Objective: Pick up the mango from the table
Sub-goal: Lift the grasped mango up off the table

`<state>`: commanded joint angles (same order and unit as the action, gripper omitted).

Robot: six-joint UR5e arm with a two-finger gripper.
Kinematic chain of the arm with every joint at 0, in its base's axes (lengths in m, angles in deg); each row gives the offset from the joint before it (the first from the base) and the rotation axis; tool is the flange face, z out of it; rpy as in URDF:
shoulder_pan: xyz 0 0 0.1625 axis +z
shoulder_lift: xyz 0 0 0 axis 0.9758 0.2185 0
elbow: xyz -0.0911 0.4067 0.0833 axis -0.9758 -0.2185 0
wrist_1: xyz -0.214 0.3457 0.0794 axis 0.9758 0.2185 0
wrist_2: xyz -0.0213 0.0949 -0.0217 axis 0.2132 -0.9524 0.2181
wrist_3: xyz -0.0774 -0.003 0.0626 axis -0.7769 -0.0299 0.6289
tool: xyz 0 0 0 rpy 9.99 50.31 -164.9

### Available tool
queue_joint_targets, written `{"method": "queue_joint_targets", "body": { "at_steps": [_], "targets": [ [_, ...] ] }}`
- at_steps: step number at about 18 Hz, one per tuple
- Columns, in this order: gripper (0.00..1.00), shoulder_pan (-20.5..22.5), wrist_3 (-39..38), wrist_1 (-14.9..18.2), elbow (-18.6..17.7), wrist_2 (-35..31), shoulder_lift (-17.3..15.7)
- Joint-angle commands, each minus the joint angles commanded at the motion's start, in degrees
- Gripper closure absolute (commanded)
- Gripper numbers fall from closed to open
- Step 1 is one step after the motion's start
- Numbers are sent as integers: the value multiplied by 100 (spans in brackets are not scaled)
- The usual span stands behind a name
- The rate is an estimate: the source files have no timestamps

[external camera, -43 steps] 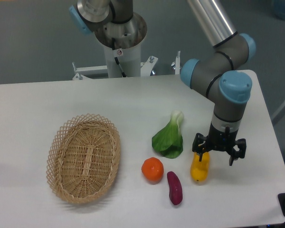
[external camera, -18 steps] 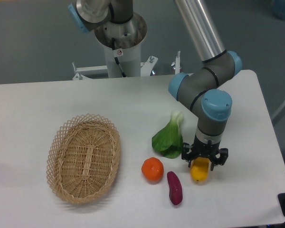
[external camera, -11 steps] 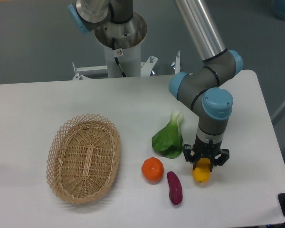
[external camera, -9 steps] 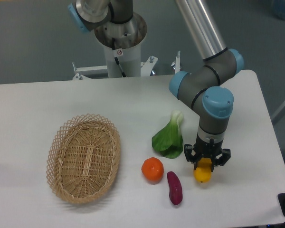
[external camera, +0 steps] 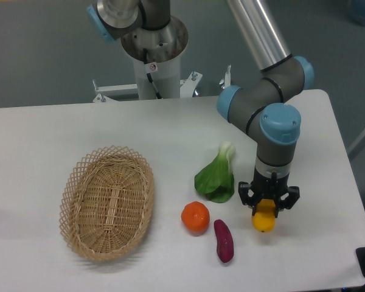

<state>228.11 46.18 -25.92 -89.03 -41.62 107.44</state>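
The tool (external camera: pixel 268 204) points straight down and its two fingers are closed around the upper part of the mango (external camera: pixel 263 219), whose yellow lower end shows just under the tool, over the white table (external camera: pixel 42 134). To the left of the tool lie a purple sweet potato (external camera: pixel 224 240), an orange (external camera: pixel 195 217) and a green leafy vegetable (external camera: pixel 217 176). Far to the left stands a wicker basket (external camera: pixel 107 201).

One fixed camera looks from the front edge of the worktop (external camera: pixel 61 131), raised and tilted down, facing the far edge where the arm's pedestal (external camera: pixel 153 58) stands. It sits at middle distance (nearly the whole top fits, its right edge included). No second view shares the scene.
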Motion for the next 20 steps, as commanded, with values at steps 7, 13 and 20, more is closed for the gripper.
{"method": "queue_joint_targets", "body": {
  "at_steps": [7, 13, 20],
  "targets": [
    [65, -44, -1179, 9, 502, 545, -439],
    [64, -53, -1206, 18, 441, 554, -686],
    [64, -96, -1136, 44, 362, 589, -792]
  ]
}}
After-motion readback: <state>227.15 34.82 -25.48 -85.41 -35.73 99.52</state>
